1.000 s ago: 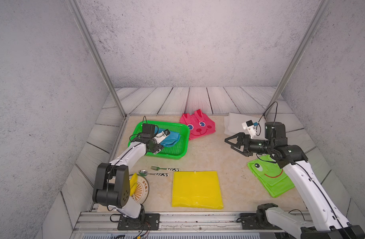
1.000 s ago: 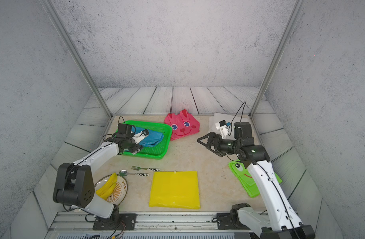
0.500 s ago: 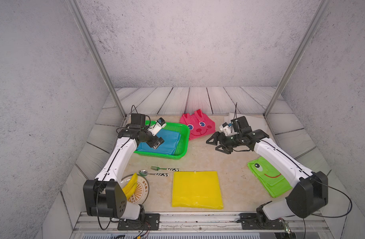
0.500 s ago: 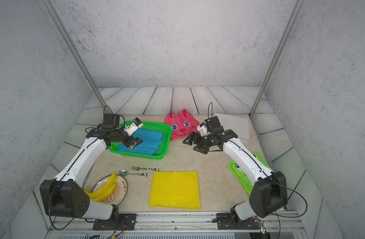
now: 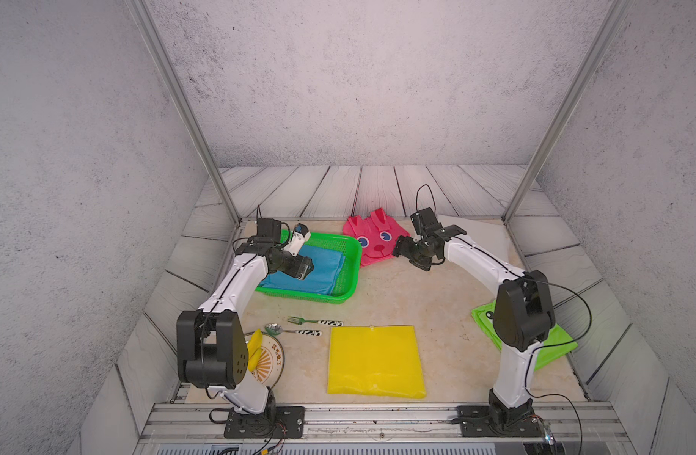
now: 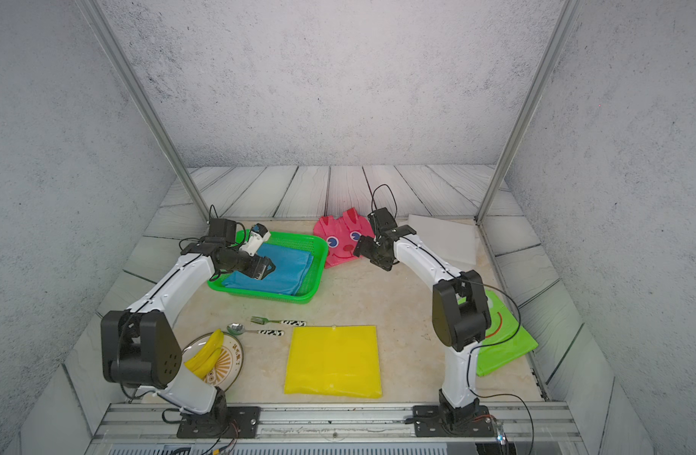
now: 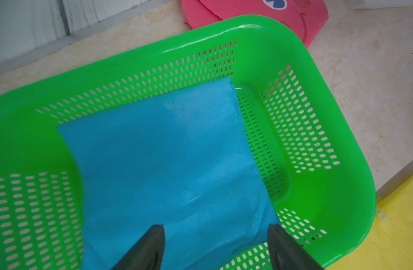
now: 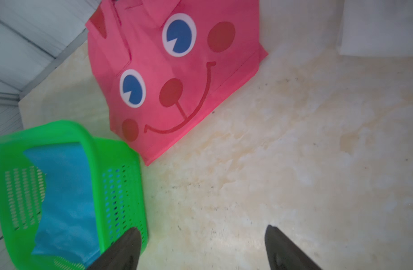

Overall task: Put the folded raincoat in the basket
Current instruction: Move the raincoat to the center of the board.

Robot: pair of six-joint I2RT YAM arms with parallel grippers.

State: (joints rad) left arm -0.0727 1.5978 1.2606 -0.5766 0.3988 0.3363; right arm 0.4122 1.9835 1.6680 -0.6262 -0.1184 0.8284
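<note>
Note blue folded raincoat (image 5: pixel 318 272) flat inside the basket (image 5: pixel 305 296), covering most of its floor.

Read left gripper (image 7: pixel 216 230) as partly open and empty, poised over the near end of that raincoat, within the rim.

Read right gripper (image 8: pixel 202 229) as open too, holding nothing, above bare surface (image 5: pixel 397 299), with the pink raincoat (image 8: pixel 172 77) just ahead of the jaws, beside the basket's far corner.

Judge right arm clearly nearer to pink.

Right tool (image 8: pixel 202 229) nearer pink raincoat (image 8: pixel 177 81)
</note>
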